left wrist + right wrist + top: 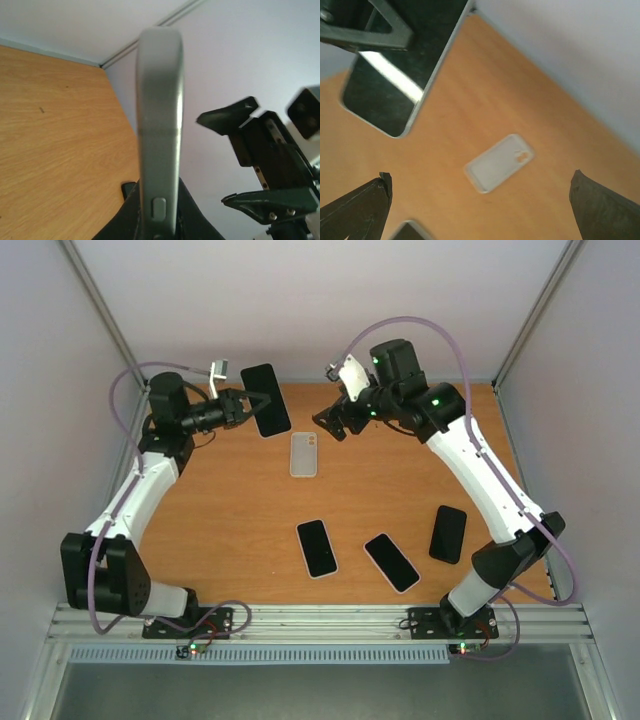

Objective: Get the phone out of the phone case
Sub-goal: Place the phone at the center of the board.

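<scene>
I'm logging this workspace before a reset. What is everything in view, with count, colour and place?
held phone: one, black screen with grey edge, gripped over the table's far left
empty case: one, pale and translucent, flat on the table's far middle
loose phones: three, dark screens, two with pale rims, flat in a row toward the near edge
table: one, orange-brown wood, under everything
left pincer: one, black, shut on the held phone
right pincer: one, black, open and holding nothing, over the far middle beside the empty case
</scene>
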`<state>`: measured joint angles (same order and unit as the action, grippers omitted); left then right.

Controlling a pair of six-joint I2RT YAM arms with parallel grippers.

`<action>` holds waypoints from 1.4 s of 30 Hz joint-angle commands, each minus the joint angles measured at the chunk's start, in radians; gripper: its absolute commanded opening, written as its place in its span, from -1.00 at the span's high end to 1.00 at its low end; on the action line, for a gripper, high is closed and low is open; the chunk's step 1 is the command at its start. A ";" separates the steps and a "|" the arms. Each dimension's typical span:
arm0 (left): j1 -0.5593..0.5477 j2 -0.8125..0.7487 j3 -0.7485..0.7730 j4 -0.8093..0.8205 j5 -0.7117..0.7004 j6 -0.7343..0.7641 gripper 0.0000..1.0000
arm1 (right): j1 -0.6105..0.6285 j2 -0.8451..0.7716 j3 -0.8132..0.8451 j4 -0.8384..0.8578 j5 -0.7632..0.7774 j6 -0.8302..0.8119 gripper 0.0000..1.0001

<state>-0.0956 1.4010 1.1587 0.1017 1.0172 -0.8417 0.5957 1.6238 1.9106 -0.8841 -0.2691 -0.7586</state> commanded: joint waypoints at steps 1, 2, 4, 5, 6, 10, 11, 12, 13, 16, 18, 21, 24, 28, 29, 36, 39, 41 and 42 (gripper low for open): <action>-0.031 -0.046 -0.023 0.262 0.093 0.015 0.99 | -0.080 0.031 0.035 -0.095 -0.417 0.280 -0.97; -0.037 -0.050 -0.037 0.300 0.096 0.004 0.99 | -0.094 0.035 0.030 -0.084 -0.479 0.315 -0.97; -0.051 -0.058 -0.056 0.373 0.094 -0.036 0.99 | -0.107 0.038 0.014 -0.048 -0.571 0.370 -0.97; -0.059 -0.061 -0.060 0.400 0.093 -0.050 0.99 | -0.108 0.038 0.005 -0.027 -0.598 0.398 -0.97; -0.069 -0.061 -0.065 0.424 0.095 -0.067 0.99 | -0.109 0.037 -0.008 -0.002 -0.641 0.426 -0.95; -0.105 -0.046 -0.082 0.542 0.096 -0.132 0.99 | -0.108 0.030 -0.061 0.107 -0.704 0.556 -0.86; -0.110 -0.037 -0.080 0.553 0.097 -0.158 1.00 | -0.109 0.030 -0.072 0.127 -0.712 0.576 -0.84; -0.112 -0.031 -0.078 0.554 0.096 -0.170 1.00 | -0.108 0.028 -0.081 0.149 -0.716 0.593 -0.82; -0.114 -0.030 -0.078 0.556 0.093 -0.182 0.99 | -0.108 0.026 -0.090 0.168 -0.721 0.608 -0.81; -0.124 -0.037 -0.076 0.546 0.092 -0.184 0.99 | -0.108 0.025 -0.119 0.227 -0.743 0.670 -0.76; -0.131 -0.044 -0.078 0.530 0.091 -0.172 0.99 | -0.108 0.033 -0.124 0.247 -0.765 0.697 -0.71; -0.140 -0.051 -0.084 0.507 0.085 -0.155 0.99 | -0.108 0.039 -0.129 0.269 -0.773 0.718 -0.65; -0.143 -0.050 -0.089 0.504 0.073 -0.148 0.99 | -0.107 0.041 -0.135 0.303 -0.793 0.745 -0.57; -0.146 -0.040 -0.081 0.508 0.064 -0.149 0.99 | -0.107 0.038 -0.147 0.323 -0.816 0.757 -0.47; -0.146 -0.039 -0.080 0.512 0.063 -0.152 0.99 | -0.106 0.036 -0.154 0.328 -0.820 0.757 -0.44; -0.153 -0.043 -0.083 0.537 0.057 -0.168 0.99 | -0.103 0.030 -0.172 0.344 -0.834 0.788 -0.28; -0.156 -0.037 -0.087 0.565 0.056 -0.188 0.99 | -0.104 0.022 -0.177 0.342 -0.840 0.785 -0.23; -0.157 -0.032 -0.084 0.576 0.056 -0.200 0.99 | -0.104 0.018 -0.179 0.343 -0.843 0.783 -0.16; -0.157 -0.029 -0.084 0.583 0.057 -0.207 0.99 | -0.105 0.016 -0.179 0.344 -0.844 0.780 -0.13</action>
<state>-0.2481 1.3750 1.0687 0.5503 1.0866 -1.0233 0.4881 1.6581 1.7416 -0.5602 -1.0847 0.0113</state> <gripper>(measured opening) 0.076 0.590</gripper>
